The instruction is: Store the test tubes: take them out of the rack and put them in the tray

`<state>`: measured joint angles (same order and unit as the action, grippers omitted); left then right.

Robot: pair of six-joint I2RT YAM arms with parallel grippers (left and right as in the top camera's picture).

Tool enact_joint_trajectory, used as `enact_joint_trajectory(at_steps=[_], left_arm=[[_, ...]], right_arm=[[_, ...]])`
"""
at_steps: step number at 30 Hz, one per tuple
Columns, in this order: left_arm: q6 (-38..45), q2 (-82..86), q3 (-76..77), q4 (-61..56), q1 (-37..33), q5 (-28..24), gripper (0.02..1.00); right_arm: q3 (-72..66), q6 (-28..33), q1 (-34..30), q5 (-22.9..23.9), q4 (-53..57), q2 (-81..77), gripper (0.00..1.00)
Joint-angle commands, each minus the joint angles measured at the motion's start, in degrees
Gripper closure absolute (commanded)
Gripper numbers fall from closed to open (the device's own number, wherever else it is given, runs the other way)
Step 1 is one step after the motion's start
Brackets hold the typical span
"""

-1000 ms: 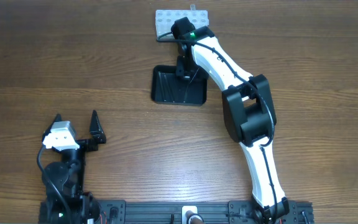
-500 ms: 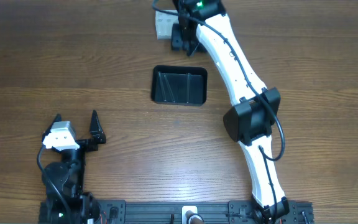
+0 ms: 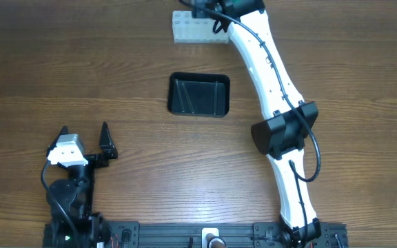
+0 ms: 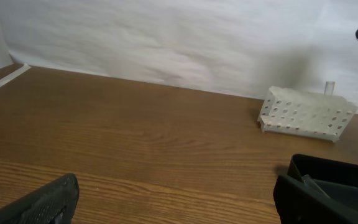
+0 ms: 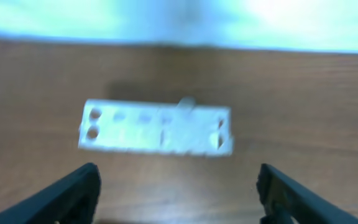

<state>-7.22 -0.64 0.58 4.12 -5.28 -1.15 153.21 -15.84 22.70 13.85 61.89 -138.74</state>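
The right gripper [image 5: 176, 177] is holding its fingers [image 5: 73, 193] wide apart, hanging above the white rack [image 5: 154, 129], where one tube [image 5: 185, 104] is standing upright. The black tray [image 3: 172, 96] is lying on the counter [image 3: 81, 62] near the rack, not touching it. The left gripper [image 3: 84, 132] is sitting well away, its fingers spread too. A second ago the right gripper was over the tray; now it is hovering over the rack.

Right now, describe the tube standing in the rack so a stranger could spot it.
On the wooden table, beyond the black tray, sits a white perforated rack. One clear tube stands upright from its far row, the only thing poking above the rack's top.
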Motion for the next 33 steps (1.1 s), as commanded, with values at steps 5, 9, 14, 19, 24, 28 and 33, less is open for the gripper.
enact_joint_trajectory(at_steps=[5, 9, 14, 19, 24, 28, 33], left_arm=[[0.8, 0.1, -0.2, 0.2, -0.3, -0.8, 0.02], [0.8, 0.1, -0.2, 0.2, -0.3, -0.8, 0.02], [0.8, 0.1, -0.2, 0.2, -0.3, -0.8, 0.02], [0.8, 0.1, -0.2, 0.2, -0.3, -0.8, 0.02], [0.8, 0.1, -0.2, 0.2, -0.3, -0.8, 0.02], [0.8, 0.1, -0.2, 0.2, -0.3, -0.8, 0.02], [0.8, 0.1, -0.2, 0.2, -0.3, -0.8, 0.02]], right_arm=[[-0.4, 3.3, -0.7, 3.2, -6.9, -5.6, 0.062], [-0.4, 4.5, -0.4, 3.2, -9.0, -8.1, 0.04], [-0.4, 7.8, 0.2, 3.2, -10.7, -10.5, 0.029], [-0.4, 9.5, 0.5, 4.1, -11.8, -12.3, 0.034], [-0.4, 9.5, 0.5, 4.8, -12.9, -13.7, 0.042], [-0.4, 10.0, 0.5, 7.1, -14.7, -14.7, 0.042], [-0.4, 10.8, 0.5, 7.3, -16.3, -15.8, 0.04]])
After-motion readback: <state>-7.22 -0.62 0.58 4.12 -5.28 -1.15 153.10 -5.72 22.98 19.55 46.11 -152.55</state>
